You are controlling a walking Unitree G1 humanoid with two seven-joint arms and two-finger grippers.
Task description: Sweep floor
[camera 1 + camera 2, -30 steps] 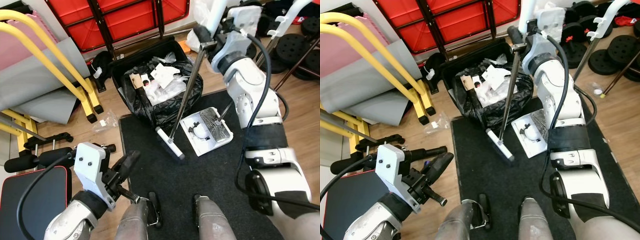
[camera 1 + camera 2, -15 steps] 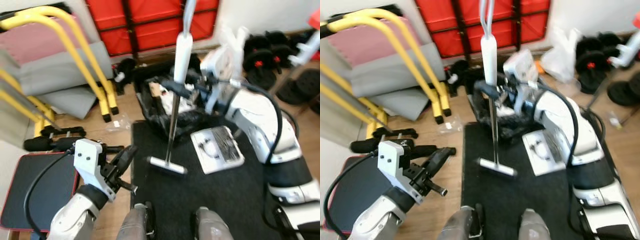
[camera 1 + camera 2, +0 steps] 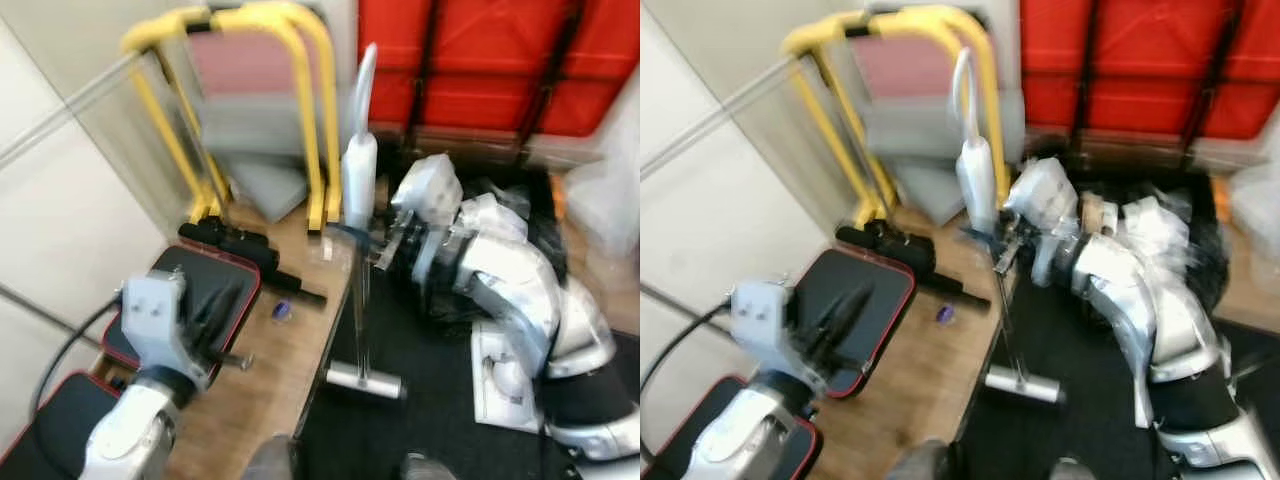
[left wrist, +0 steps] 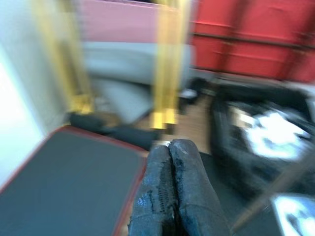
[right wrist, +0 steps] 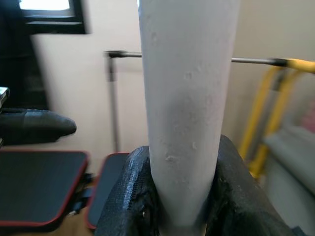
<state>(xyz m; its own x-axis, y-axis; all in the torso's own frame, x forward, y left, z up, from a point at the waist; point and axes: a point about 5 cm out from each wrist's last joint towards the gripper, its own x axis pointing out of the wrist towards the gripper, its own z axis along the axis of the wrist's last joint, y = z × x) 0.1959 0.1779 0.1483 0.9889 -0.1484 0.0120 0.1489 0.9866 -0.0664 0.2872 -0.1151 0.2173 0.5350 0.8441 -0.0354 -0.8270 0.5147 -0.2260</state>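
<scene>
Firmly clamped, the right gripper (image 5: 179, 206) holds the broom (image 3: 358, 250) at its white grip, upright, its head (image 3: 364, 381) on the black mat (image 3: 440, 400) near that mat's left edge. Light and stiff, the broom looks best held high on this thick grip. The left gripper (image 4: 171, 191), fingers pressed together, hovers over a red-edged pad (image 3: 200, 300). Despite motion blur, a small purple thing shows on the wood floor.

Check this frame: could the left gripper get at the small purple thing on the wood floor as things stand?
Probably yes. The left gripper, fingers shut and holding nothing, hovers over the red-edged pad near the purple object, with bare floor between. The right gripper grips the broom handle.
</scene>
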